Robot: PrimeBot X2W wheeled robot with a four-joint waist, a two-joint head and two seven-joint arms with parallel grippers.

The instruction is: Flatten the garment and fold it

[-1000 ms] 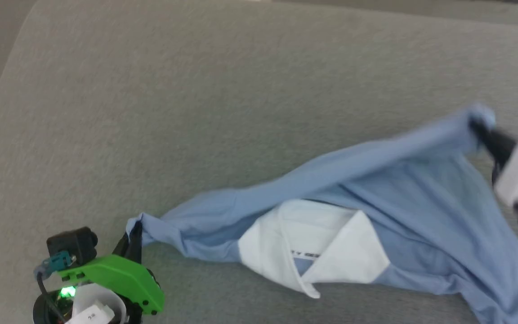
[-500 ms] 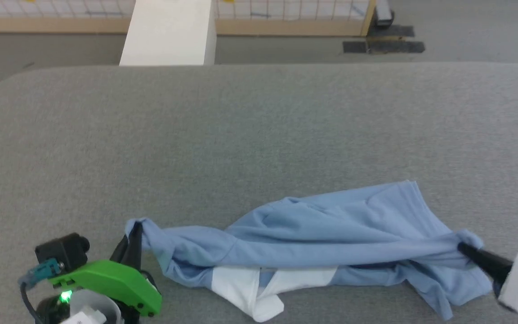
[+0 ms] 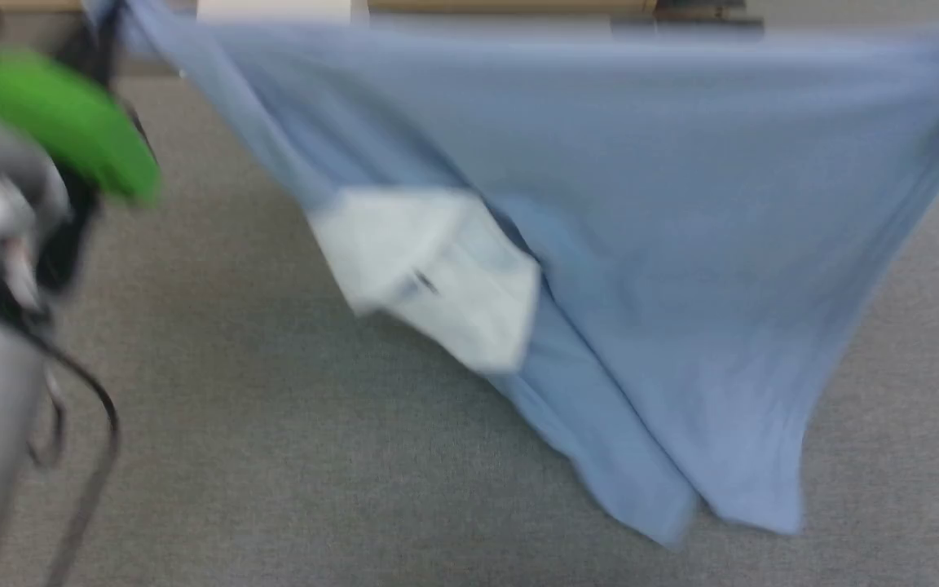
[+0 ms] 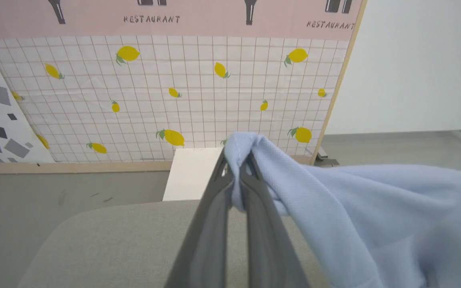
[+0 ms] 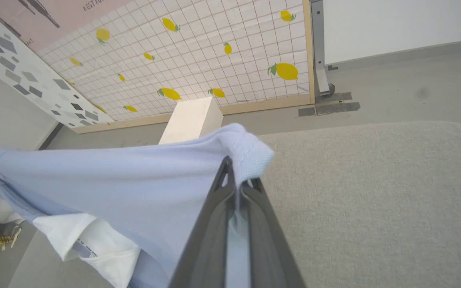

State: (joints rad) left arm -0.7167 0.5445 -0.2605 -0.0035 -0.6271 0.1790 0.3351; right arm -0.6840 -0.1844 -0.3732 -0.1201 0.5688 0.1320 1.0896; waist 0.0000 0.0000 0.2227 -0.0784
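Hanging spread, pale blue garment [image 3: 681, 244], white collar [image 3: 437, 269] drooping

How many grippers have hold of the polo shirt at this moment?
2. The left gripper pinches one bunched edge of the garment at the head view's upper left; the right gripper pinches the opposite edge at upper right. It hangs spread between them.

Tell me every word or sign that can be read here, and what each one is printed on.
"RESTAURANT": on the pink band along the top of the lemon-patterned wall panel, and repeated near the band's right end.
"ANT": the tail of the same word, cut off at the left edge of the left wrist view.
Neck label of the garment: dark print, too small to read; blurred in the head view.
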